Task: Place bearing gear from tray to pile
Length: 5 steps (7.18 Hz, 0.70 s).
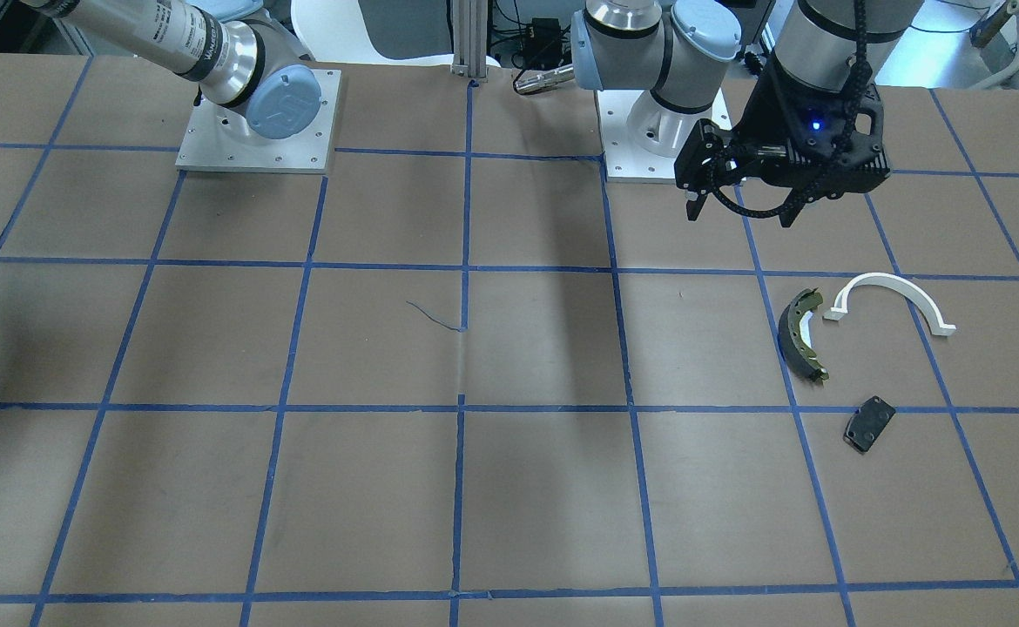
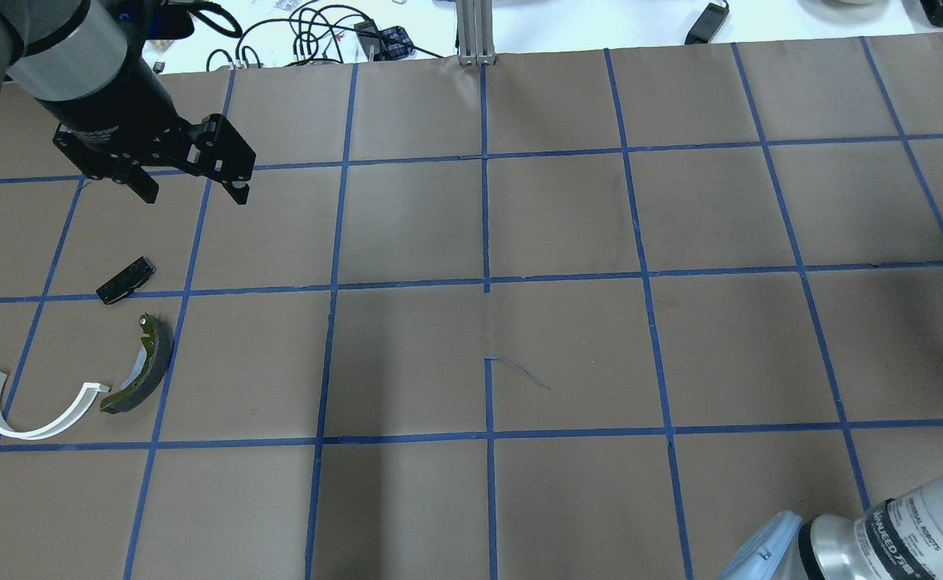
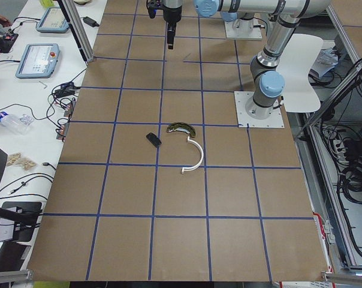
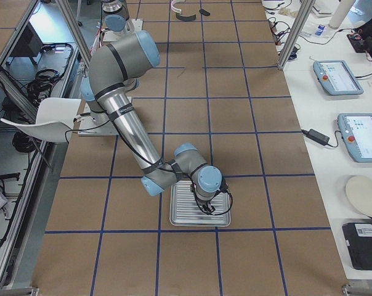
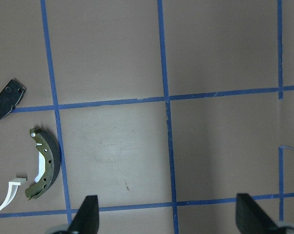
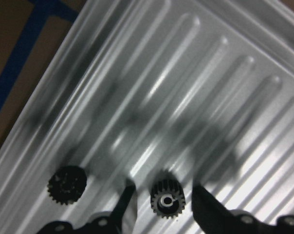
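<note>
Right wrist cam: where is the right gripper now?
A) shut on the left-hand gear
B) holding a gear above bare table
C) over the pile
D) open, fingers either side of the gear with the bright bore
D: the right gripper is open, a finger on each side of the gear with the bright bore, which lies on the tray.

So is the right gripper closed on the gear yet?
Open: the right gripper straddles the gear, a gap showing each side.

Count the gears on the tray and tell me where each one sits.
2. One gear sits on the tray between the open fingers of the right gripper; the second gear lies outside them, toward the wrist view's left. More may lie out of frame.
</note>
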### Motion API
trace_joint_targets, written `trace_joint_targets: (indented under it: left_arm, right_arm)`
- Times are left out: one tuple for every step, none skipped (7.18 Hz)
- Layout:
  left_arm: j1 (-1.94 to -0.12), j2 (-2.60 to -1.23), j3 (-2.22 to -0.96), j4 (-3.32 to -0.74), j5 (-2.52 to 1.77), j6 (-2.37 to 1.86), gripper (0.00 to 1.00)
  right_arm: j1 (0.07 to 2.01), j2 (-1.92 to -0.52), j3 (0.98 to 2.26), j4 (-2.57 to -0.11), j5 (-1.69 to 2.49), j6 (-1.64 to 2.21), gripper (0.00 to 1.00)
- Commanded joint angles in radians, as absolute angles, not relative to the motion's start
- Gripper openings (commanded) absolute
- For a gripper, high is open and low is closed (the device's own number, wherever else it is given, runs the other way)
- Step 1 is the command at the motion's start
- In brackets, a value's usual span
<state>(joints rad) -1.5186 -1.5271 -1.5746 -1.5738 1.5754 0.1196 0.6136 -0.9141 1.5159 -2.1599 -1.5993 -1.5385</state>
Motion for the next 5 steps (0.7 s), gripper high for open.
trace_joint_targets:
  left_arm:
    - [-1.519,-1.526,-1.575,-1.574,1.575,0.120,1.00]
    - [-1.519,-1.526,-1.574,-1.574,1.575,0.120,1.00]
    - [-1.519,-1.526,-1.575,-1.574,1.575,0.120,1.00]
    - [-1.519,-1.526,-1.574,-1.574,1.575,0.120,1.00]
    - [-1.519,-1.526,-1.574,-1.574,1.575,0.120,1.00]
  right_arm:
    - [0.614,-0.928,1.519,-2.158,-1.608,-1.537,0.07]
    - [0.614,-0.931,1.517,-2.157,-1.608,-1.537,0.05]
    - [0.618,-0.948,1.506,-2.149,-1.608,-1.536,0.05]
    - [0.632,-1.013,1.506,-2.148,-1.600,-1.505,0.05]
    - [0.694,-1.088,1.505,-2.140,-1.594,-1.447,0.05]
